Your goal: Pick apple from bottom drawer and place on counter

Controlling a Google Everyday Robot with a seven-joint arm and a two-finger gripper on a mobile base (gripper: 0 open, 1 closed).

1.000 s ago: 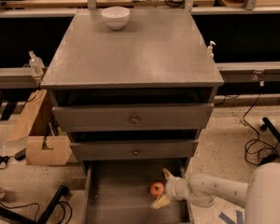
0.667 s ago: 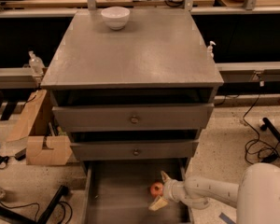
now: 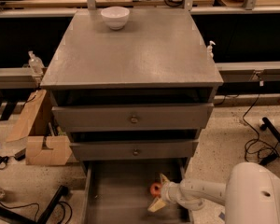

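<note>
The apple (image 3: 155,189), small and red-orange, lies on the floor of the open bottom drawer (image 3: 114,195), near its right side. My gripper (image 3: 159,192) reaches into the drawer from the right on a white arm. Its two pale fingers are spread, one behind the apple and one (image 3: 156,205) in front of it, so the apple sits between them. The fingers stand wider than the apple. The grey counter (image 3: 135,50) tops the cabinet above.
A white bowl (image 3: 115,17) stands at the counter's back edge. Two closed drawers with round knobs (image 3: 134,119) sit above the open one. A cardboard box (image 3: 42,148) is on the floor at the left, cables (image 3: 259,146) at the right.
My arm has moved a little further down into the drawer, bringing the fingers around the apple. The apple has stayed in place.
</note>
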